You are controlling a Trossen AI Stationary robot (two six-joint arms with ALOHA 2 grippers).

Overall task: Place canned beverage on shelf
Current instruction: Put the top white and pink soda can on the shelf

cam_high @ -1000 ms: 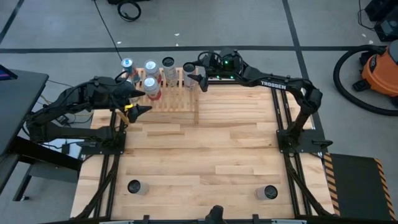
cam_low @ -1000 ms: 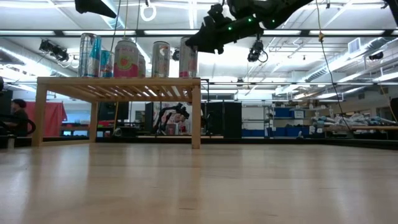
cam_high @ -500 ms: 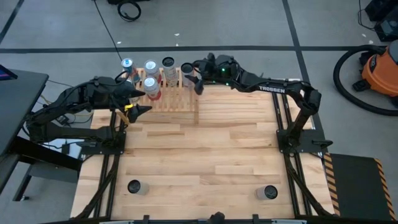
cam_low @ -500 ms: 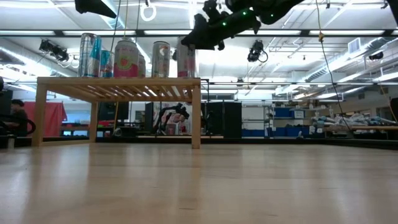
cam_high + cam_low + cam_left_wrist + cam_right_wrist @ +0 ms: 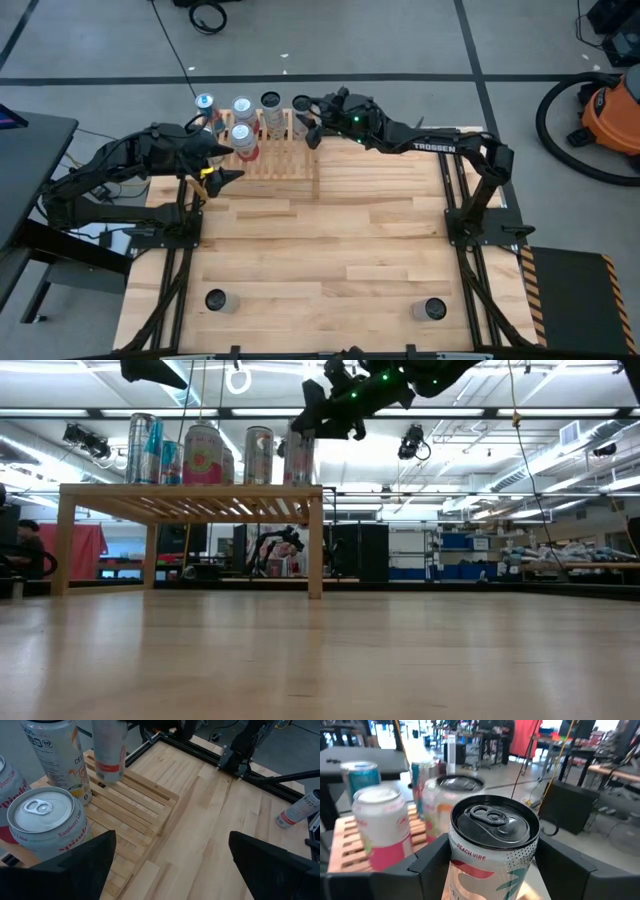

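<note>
The shelf (image 5: 272,158) is a low light-wood slatted rack at the table's far left, also in the low view (image 5: 190,493). Several cans stand upright on its slats, among them a pink raspberry can (image 5: 47,822). My right gripper (image 5: 306,124) is shut on a peach-labelled can (image 5: 492,840) at the shelf's right end (image 5: 299,455). The can's base is level with the slats; I cannot tell whether it rests on them. My left gripper (image 5: 170,870) hangs open above the shelf's near left side, holding nothing. My right gripper pinches the can's side wall (image 5: 456,857) just below the rim, one finger (image 5: 427,867) on each side. The fingers come in about level from the table's right side. The can stays upright, lid up, over the shelf's right end.
Two more cans stand on the bare wood near the table's front edge, one at the left (image 5: 216,300) and one at the right (image 5: 433,310). The middle of the table is open board. Beyond the far edge are the floor and a room.
My right gripper has stayed about in place at the can, while its forearm has swung a little toward the table's near side and its wrist has turned, coming more squarely onto the can. The can has stayed upright at the shelf's right end.
</note>
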